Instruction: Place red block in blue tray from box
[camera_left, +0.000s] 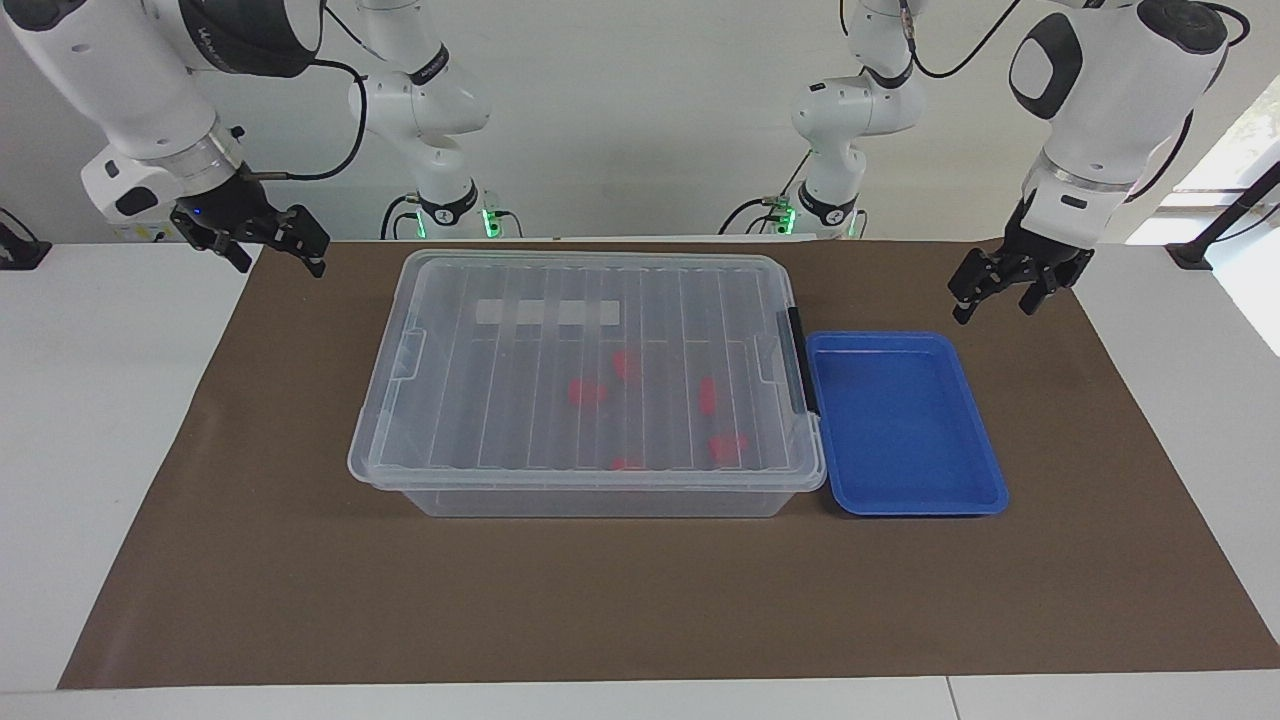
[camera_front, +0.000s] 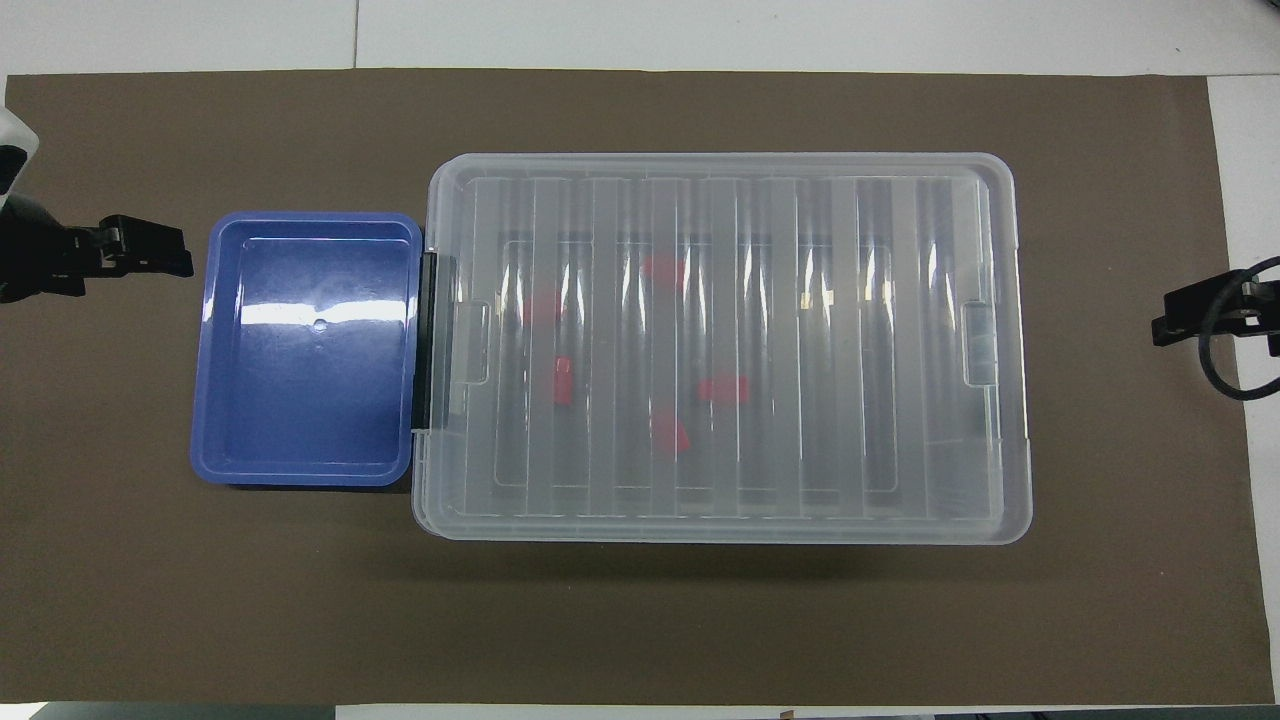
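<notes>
The box (camera_left: 520, 300), a clear bin with its ribbed lid on, lies mid-mat. Through the lid I see several red pieces; the red block (camera_left: 708, 396) (camera_front: 562, 381) is the small oblong one, toward the left arm's end of the box. The blue tray (camera_left: 905, 425) (camera_front: 305, 350) sits empty against that end, next to the box's black clip (camera_left: 797, 360). My left gripper (camera_left: 994, 310) hangs open over the mat near the tray's outer side. My right gripper (camera_left: 281, 267) hangs open over the mat's edge at the right arm's end. Neither holds anything.
A brown mat (camera_left: 640, 600) covers the white table (camera_left: 90, 450). A white strip of reflected light lies on the lid. The lid's clear latch (camera_left: 408, 352) at the right arm's end is down. Open mat surrounds the box and tray.
</notes>
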